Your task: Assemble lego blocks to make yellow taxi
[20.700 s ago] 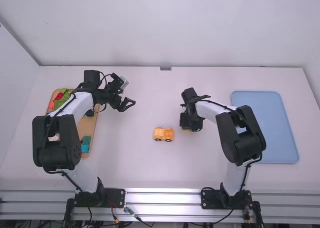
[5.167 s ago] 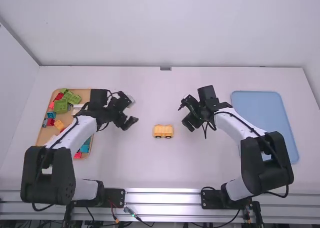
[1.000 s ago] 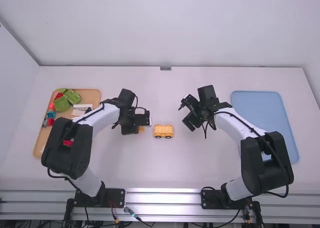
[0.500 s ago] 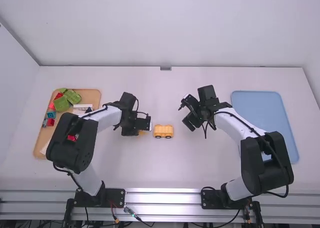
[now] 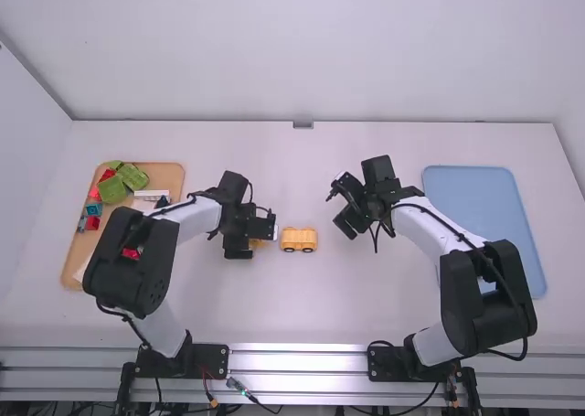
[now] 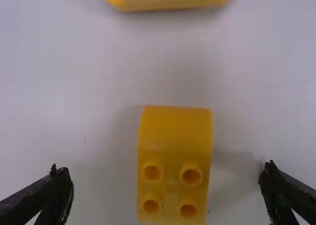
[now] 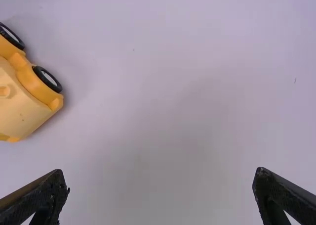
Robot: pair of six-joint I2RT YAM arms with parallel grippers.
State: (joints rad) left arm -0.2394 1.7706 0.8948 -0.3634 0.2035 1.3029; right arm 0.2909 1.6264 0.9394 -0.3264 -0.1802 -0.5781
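- ok so the left gripper (image 5: 256, 240) has its two fingers spread wide, one on each side of a yellow block (image 6: 175, 160). Left wrist view shows a gap either side, so it's straddling the block and not touching it.
- that block has a smooth, rounded end and four round studs on the other part. Lies just off the wheeled yellow body (image 5: 299, 240), and yeah, they're apart from each other.
- the wheeled body sits on the white table (image 5: 375, 315) between the two grippers, black wheels along the side facing the high camera. Right wrist view catches part of it too, at the edge, with a couple of wheels.
- right gripper (image 5: 346, 222) is over on the other side of that body, fingers well apart with nothing between them.
- further out left there's a wooden-looking tray (image 5: 169, 176), partly under the left arm. I can make out a couple of green blocks (image 5: 113, 189), a long white piece (image 5: 151, 195), a teal block (image 5: 94, 209) and some red blocks (image 5: 92, 223). Can't tell what's under the arm, tbh.
- way out right is a flat blue tray (image 5: 484, 224), with the right arm crossing over its near left part.
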